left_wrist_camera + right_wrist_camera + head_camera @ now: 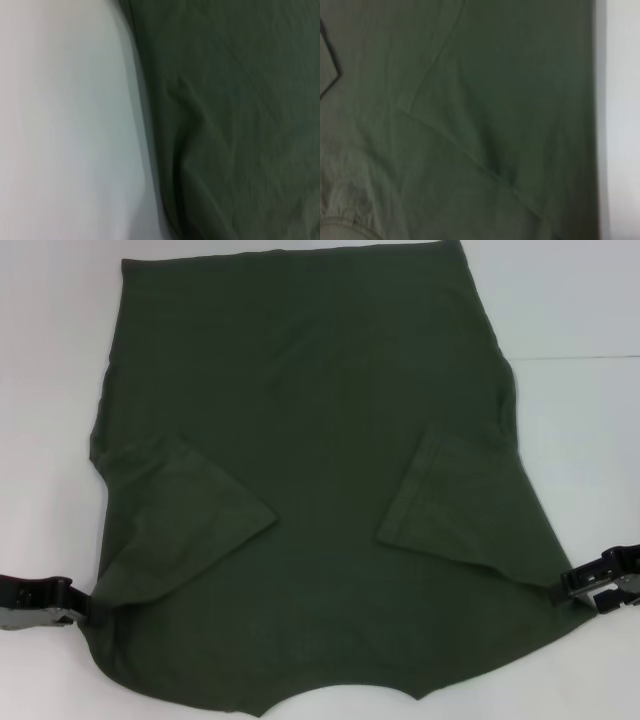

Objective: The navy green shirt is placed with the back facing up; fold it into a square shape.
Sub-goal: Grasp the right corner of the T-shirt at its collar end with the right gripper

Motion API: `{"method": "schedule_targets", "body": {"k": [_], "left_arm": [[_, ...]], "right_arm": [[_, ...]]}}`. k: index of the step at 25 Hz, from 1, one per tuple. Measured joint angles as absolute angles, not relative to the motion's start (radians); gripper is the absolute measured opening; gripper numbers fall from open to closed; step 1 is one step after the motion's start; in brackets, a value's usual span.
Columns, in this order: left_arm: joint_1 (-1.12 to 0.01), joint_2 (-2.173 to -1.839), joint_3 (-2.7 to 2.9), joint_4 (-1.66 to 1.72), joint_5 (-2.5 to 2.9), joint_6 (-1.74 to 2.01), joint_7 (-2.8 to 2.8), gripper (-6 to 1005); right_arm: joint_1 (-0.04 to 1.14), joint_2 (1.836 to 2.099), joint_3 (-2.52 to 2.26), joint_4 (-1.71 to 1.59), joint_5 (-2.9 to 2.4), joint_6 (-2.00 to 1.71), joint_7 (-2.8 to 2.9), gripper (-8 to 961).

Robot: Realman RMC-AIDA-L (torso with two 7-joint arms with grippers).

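The navy green shirt point(320, 420) lies on the counter point(580, 300), sleeves folded inward. The left hand point(80, 607) and right hand point(568, 586) touch its side edges; whether they pinch it, I cannot tell.

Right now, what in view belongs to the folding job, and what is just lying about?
In the job:
- navy green shirt, both sleeves folded inward
- left pincer at its left edge
- right pincer at its right edge

Lying about:
- nothing loose; only the white table
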State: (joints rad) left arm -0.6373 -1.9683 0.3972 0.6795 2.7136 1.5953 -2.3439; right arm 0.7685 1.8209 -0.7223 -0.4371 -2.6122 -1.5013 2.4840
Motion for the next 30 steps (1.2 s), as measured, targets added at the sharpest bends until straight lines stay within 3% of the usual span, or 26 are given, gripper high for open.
{"method": "schedule_targets", "body": {"k": [30], "left_arm": [[-0.638,-1.967,0.396,0.680,2.711,1.596,-2.344,27]], "right_arm": [[0.767,1.840,-0.712,-0.437,-2.589,-1.485,2.464,915]]}}
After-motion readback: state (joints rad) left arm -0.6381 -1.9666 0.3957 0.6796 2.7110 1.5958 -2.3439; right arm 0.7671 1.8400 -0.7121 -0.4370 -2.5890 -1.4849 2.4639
